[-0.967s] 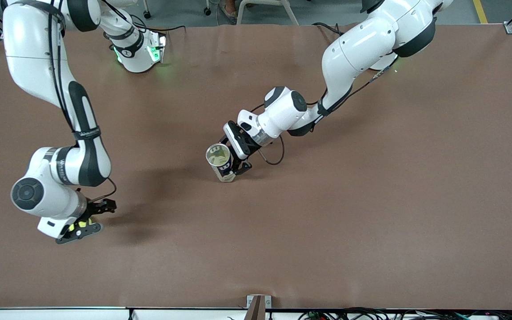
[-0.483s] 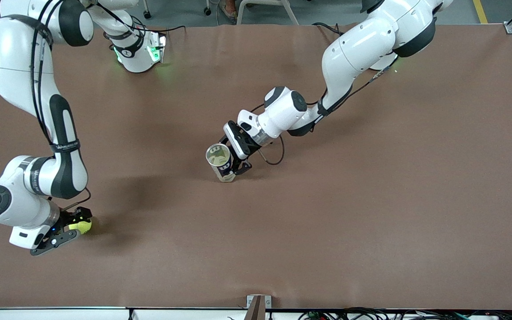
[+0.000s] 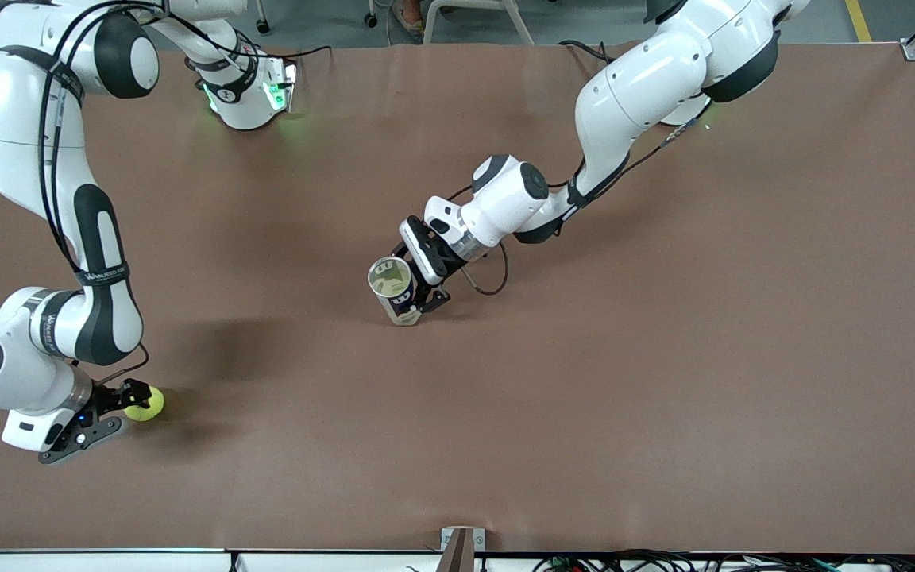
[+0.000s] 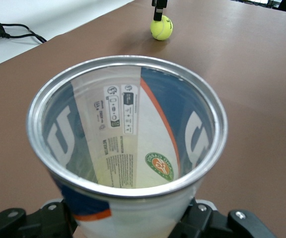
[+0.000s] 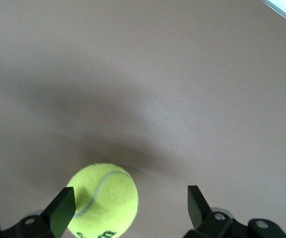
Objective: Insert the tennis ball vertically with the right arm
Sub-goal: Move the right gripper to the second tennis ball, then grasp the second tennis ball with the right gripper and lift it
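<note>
Near the right arm's end of the table, the right gripper [image 3: 108, 413] has moved in, fingers spread, to the tennis ball [image 3: 144, 403] resting there; the left gripper [image 3: 419, 287] stays clamped on the upright can [image 3: 394, 291].

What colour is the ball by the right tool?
Yellow-green, with a pale curved seam: the tennis ball, clearest in the right wrist view.

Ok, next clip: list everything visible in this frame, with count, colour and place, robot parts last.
tennis ball: one, yellow-green, on the table near the right arm's end, nearer the front camera than the can
ball can: one, clear with blue and white label, open top, mid-table, upright
table: one, brown
left gripper: black, shut on the ball can
right gripper: black, open, low at the tennis ball, one finger touching it
</note>
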You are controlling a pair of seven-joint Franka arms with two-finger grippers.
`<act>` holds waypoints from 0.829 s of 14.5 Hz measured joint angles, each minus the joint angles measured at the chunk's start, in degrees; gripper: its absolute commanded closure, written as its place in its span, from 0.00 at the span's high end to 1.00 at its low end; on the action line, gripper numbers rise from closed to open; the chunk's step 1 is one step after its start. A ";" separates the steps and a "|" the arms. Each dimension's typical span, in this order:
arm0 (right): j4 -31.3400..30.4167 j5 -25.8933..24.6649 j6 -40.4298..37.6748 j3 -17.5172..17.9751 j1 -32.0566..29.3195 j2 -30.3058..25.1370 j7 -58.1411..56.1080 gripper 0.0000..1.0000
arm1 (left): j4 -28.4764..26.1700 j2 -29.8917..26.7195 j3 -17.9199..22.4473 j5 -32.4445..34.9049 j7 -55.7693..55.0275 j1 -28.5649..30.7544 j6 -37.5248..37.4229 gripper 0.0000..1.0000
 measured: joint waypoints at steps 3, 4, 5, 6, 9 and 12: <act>0.15 3.30 -1.23 0.15 0.00 0.01 0.01 1.00 | 0.00 0.00 0.00 0.00 0.00 0.00 0.00 0.77; 0.21 5.13 -2.06 0.15 -0.01 0.01 -0.01 1.00 | 0.00 0.00 0.00 0.00 0.00 0.00 0.00 0.77; 0.24 6.42 -2.48 0.14 -0.03 0.01 -0.04 1.00 | 0.00 0.00 0.00 0.00 0.00 0.00 0.00 0.77; 0.24 6.79 -2.59 0.14 -0.12 0.01 -0.20 1.00 | 0.00 0.00 0.00 0.00 0.00 0.00 0.00 0.77; 0.24 7.04 -2.71 0.13 -0.82 0.04 -2.93 1.00 | 0.00 0.00 0.00 0.00 0.00 0.00 0.00 0.77; 0.21 7.25 -2.74 0.13 -1.70 0.17 -5.18 1.00 | 0.04 0.01 0.02 0.00 0.00 0.00 -0.01 0.77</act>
